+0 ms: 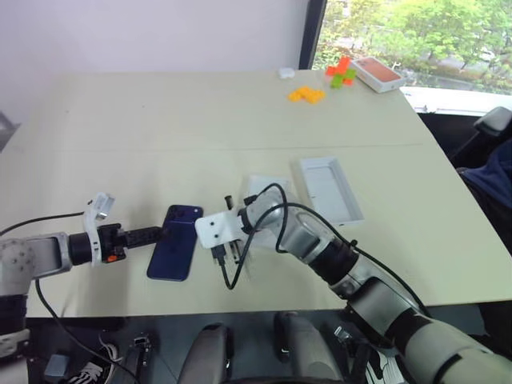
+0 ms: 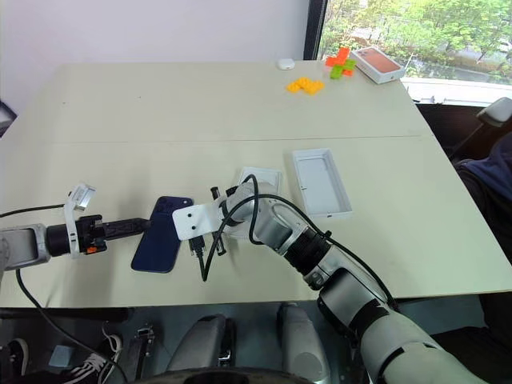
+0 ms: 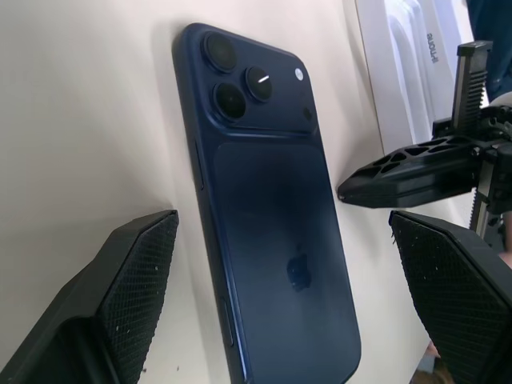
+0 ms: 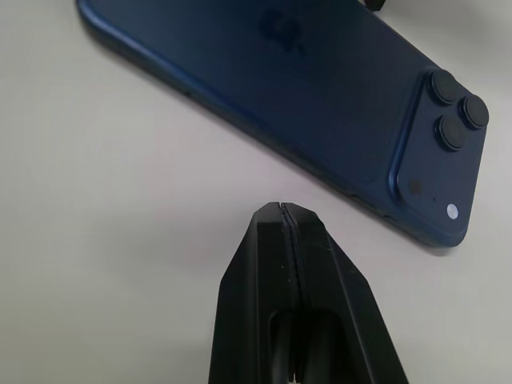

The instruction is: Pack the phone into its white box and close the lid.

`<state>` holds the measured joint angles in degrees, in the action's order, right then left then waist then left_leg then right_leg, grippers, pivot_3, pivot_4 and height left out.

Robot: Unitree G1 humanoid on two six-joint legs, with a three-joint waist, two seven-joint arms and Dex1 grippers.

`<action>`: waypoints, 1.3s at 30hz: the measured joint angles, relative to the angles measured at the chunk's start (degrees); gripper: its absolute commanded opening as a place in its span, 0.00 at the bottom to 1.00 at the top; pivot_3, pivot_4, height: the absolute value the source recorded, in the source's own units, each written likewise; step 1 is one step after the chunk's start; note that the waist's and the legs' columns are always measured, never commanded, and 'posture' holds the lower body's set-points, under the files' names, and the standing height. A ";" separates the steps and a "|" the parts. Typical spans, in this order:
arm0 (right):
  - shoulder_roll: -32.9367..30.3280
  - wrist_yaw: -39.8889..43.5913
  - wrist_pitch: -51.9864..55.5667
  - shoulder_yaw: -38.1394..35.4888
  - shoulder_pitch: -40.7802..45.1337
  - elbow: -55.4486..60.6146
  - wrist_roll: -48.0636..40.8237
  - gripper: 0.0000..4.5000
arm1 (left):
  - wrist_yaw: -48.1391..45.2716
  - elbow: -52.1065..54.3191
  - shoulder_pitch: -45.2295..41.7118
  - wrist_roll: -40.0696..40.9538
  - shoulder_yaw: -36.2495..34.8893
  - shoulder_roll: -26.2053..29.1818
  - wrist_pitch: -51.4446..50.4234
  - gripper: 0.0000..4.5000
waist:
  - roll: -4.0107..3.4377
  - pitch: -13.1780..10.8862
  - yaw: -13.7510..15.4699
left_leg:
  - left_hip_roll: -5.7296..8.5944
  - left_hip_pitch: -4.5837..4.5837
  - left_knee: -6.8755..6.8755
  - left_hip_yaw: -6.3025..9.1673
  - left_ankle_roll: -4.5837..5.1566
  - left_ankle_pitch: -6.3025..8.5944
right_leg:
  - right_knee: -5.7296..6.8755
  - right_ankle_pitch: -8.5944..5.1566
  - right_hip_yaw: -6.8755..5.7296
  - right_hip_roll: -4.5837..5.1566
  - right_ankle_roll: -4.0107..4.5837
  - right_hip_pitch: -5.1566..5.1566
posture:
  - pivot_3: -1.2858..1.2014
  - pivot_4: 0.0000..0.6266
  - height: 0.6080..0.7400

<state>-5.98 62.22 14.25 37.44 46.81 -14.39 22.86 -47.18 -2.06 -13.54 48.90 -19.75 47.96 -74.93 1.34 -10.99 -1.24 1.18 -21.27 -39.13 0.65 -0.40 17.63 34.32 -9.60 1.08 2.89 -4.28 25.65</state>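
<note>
The phone [image 1: 175, 242] lies flat near the tabletop's [image 1: 160, 128] front edge — thin, rigid, glossy, likely slippery; best pinched across its long edges. The left gripper [image 3: 272, 320] straddles it wide open, empty — the right gripper [image 4: 286, 240], pressed shut and empty, points at its side.

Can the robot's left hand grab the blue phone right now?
Probably yes. The left gripper is open with a finger on each side of the phone, which lies flat on the table, nothing between.

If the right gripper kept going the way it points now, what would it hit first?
Most likely the phone: the shut right gripper aims at its long edge across a strip of bare table, though depth is uncertain.
</note>
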 measured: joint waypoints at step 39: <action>2.23 -6.99 -3.45 -0.64 0.75 -6.18 -1.65 0.00 | 12.85 4.13 -2.44 2.79 -5.70 -13.16 -13.17 0.21 | -0.19 0.16 -0.90 | 0.12 0.11 0.13 0.19 -0.11 -0.05 | -0.09 0.01 -0.08 0.08 -0.02 -0.18 | 0.52 0.24 1.00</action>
<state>-3.75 55.23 10.79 36.80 47.56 -20.57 21.21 -34.34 2.06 -15.99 51.69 -25.45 34.80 -88.10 1.15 -10.84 -2.13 1.30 -21.16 -39.01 0.83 -0.51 17.59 34.23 -9.59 1.01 2.98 -4.30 25.47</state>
